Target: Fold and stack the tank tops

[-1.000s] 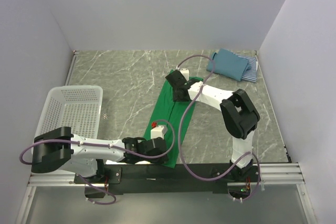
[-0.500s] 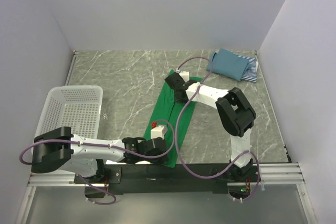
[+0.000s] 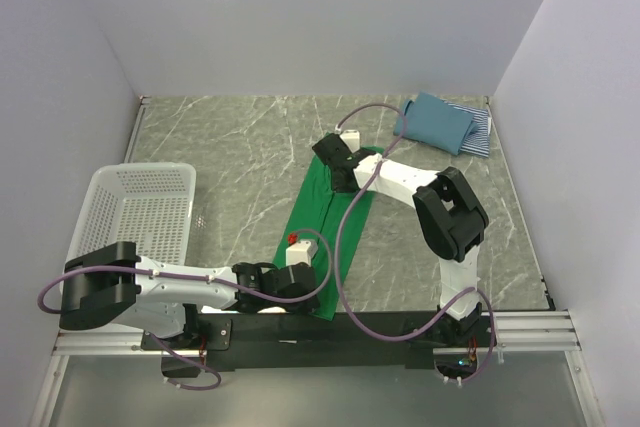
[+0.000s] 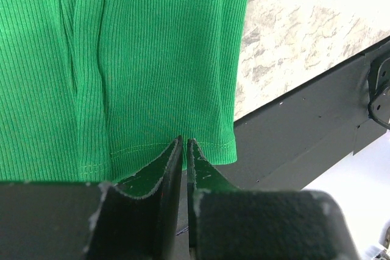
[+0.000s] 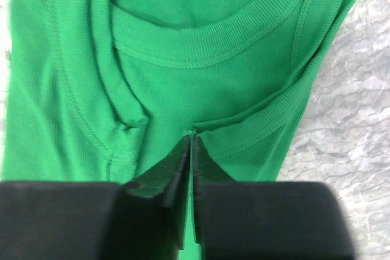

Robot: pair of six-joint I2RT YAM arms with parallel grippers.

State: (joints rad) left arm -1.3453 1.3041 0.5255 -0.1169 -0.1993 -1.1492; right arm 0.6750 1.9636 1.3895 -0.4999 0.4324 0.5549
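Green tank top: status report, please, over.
Both shut: left gripper on green tank top hem, right gripper on its neckline. Top lies in a long strip. Far right corner: teal top on striped top. A purple cable drapes across it.

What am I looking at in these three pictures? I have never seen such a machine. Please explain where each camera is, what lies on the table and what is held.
These are two robot arms, bolted at the near edge of a table. The wide picture comes from a camera above and behind them. Each close picture comes from a camera on one wrist, looking past its two fingers. On the table lie a green top, a teal top resting on a striped top in the far right corner, and a white basket at the left. The left gripper pinches the green top's hem. The right gripper pinches it near the neckline.
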